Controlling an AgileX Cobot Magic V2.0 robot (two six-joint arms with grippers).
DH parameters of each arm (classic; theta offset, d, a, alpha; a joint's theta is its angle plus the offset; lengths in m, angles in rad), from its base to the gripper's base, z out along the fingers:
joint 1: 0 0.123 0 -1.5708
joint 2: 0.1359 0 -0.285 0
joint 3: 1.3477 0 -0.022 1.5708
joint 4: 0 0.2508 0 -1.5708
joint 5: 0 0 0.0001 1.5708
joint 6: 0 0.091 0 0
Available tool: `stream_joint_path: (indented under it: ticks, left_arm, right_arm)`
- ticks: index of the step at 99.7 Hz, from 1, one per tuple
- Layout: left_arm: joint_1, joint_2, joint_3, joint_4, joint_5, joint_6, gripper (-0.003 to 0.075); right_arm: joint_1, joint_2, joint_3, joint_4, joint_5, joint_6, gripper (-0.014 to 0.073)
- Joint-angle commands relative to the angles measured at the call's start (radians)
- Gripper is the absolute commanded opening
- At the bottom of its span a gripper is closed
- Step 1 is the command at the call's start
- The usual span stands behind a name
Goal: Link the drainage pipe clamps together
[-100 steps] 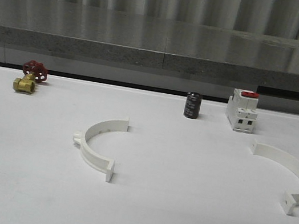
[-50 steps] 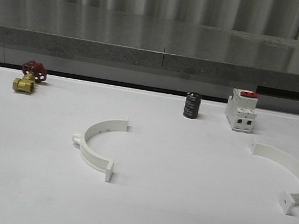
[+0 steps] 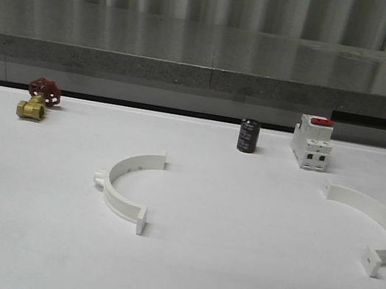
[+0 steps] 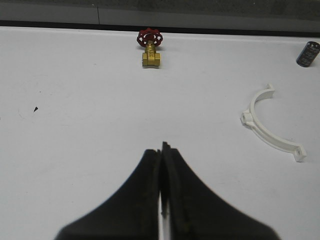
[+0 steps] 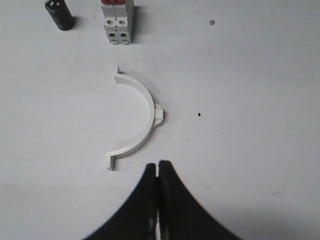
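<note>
Both grippers are pressed together and hold nothing: the left gripper (image 4: pixel 161 150) hangs over bare white table (image 3: pixel 228 285), and the right gripper (image 5: pixel 158 167) sits just short of the right half-ring (image 5: pixel 137 117). In the front view the left half-ring (image 3: pixel 126 186) lies at centre left with its opening facing right, and the right half-ring (image 3: pixel 373 225) lies near the right edge, well apart from it. Behind them stand a brass valve (image 3: pixel 36 100), a black cylinder (image 3: pixel 248 135) and a white block (image 3: pixel 312 143).
</note>
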Motion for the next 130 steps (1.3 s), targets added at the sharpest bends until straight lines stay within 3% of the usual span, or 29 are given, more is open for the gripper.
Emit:
stream_joint_path:
  ticks: [1, 7, 22, 29, 130]
  left_arm:
    - [0.004, 0.006, -0.025, -0.006, -0.077, -0.012, -0.0021]
    - [0.004, 0.006, -0.025, -0.006, -0.077, -0.012, -0.0021]
    - [0.004, 0.006, -0.025, -0.006, -0.077, -0.012, -0.0021]
    - [0.004, 0.006, -0.025, -0.006, -0.077, -0.012, -0.0021]
    - [0.004, 0.006, -0.025, -0.006, -0.077, -0.012, -0.0021]
  right_arm:
    - [-0.006, 0.03, -0.035, 0.002, -0.047, -0.007, 0.0017]
    - [-0.006, 0.053, -0.035, 0.002, -0.045, -0.007, 0.0106]
    - [-0.006, 0.087, -0.035, 0.008, -0.046, -0.007, 0.0437]
    - [-0.006, 0.106, -0.036, 0.009, -0.059, -0.007, 0.0521]
    - [-0.005, 0.816, -0.329, 0.009, -0.131, -0.007, 0.052]
